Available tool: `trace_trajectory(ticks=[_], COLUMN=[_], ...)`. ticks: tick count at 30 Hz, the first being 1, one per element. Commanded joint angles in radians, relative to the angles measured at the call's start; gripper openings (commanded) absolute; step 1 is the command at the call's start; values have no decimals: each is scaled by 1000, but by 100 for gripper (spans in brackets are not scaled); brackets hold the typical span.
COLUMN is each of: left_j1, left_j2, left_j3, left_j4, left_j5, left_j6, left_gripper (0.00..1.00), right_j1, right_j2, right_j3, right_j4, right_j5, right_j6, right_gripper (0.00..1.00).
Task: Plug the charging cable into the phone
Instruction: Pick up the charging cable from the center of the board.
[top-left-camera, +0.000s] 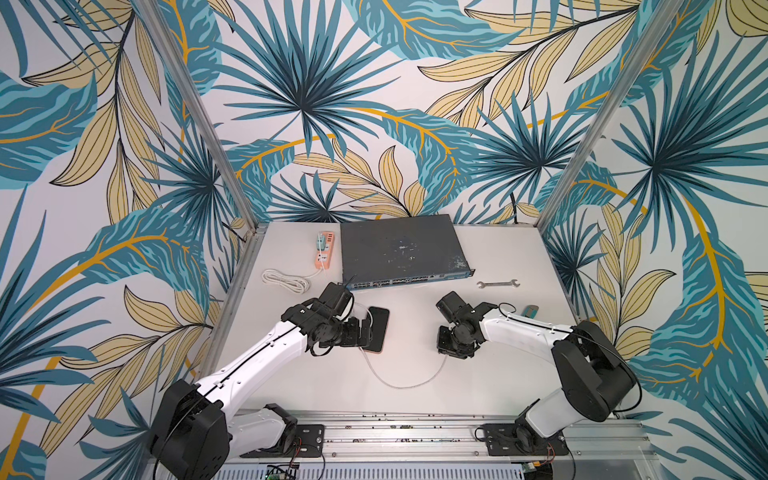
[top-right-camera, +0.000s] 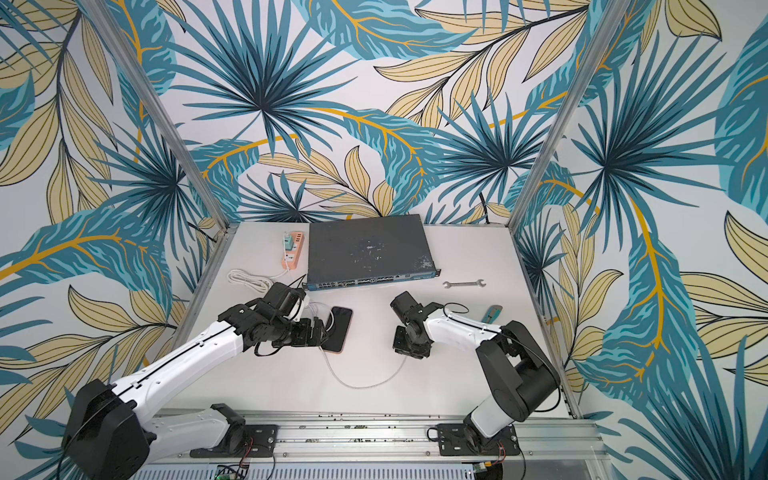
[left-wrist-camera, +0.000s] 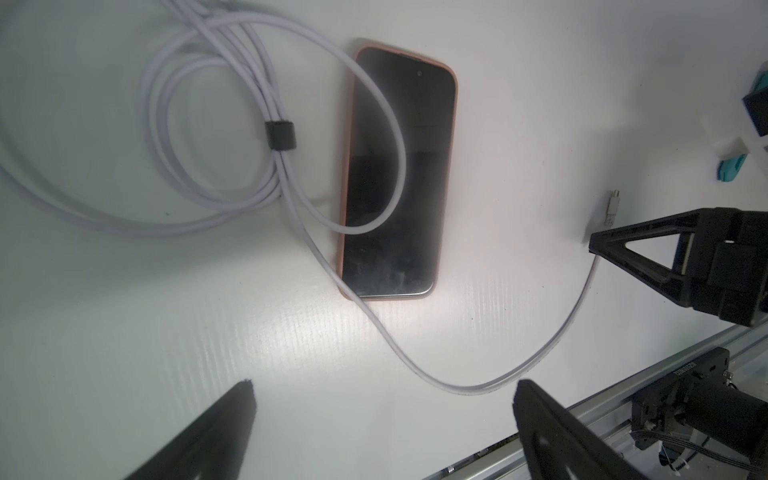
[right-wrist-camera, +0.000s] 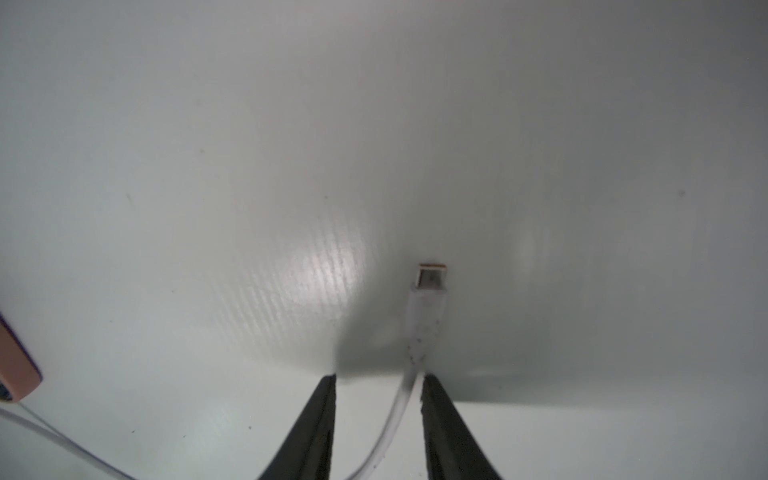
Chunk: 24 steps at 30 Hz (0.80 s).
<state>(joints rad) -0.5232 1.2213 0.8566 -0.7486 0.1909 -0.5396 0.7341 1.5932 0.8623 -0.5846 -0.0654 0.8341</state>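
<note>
The phone (top-left-camera: 380, 328) (top-right-camera: 343, 328) lies flat, screen up, left of the table's middle; its black glass and pinkish rim show in the left wrist view (left-wrist-camera: 399, 174). The charging cable (top-left-camera: 399, 385) (top-right-camera: 361, 385) loops over the phone, its coils held by a dark clip (left-wrist-camera: 279, 134), and curves right to its plug tip (left-wrist-camera: 611, 208) (right-wrist-camera: 430, 291) on the table. My right gripper (top-left-camera: 446, 352) (right-wrist-camera: 378, 376) points down, its jaws apart astride the cord (right-wrist-camera: 399, 411) just behind the plug, the cord close against one finger. My left gripper (top-left-camera: 366, 332) (left-wrist-camera: 382, 388) hovers wide open at the phone's left edge, holding nothing.
A dark grey network switch (top-left-camera: 399, 249) sits at the back, with an orange power strip (top-left-camera: 324, 249) and its bundled cream cord (top-left-camera: 286, 280) to its left. A wrench (top-left-camera: 498, 284) and a teal tool (top-left-camera: 531, 309) lie at the right. An aluminium rail (top-left-camera: 395, 432) runs along the front edge.
</note>
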Motion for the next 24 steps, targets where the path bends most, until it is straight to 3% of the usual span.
trace_trajectory(ticks=[1,5,14,19,24], left_j1=[-3,-3,-2,-2,-2], left_j2=[0,5,13,15,12], left_j3=[-14,-16,-9,8,12], left_j4=[24,26,28,66,182], left_j5=[-1,-1,3,45,127], left_j6=[17,22,26,-15,-105], left_gripper=[100,100,100,100,100], right_j1=[13,14,17,18,17], right_j2=[56,74,96,78,25], right_j3=[-16,-17,45,128,187], right_j4=[-54,-63,-27,12,142], right_j5=[36,52,108,152,98], right_j6=[-1,-3,-78,-199,-351], right_gripper=[35,27,1,0,0])
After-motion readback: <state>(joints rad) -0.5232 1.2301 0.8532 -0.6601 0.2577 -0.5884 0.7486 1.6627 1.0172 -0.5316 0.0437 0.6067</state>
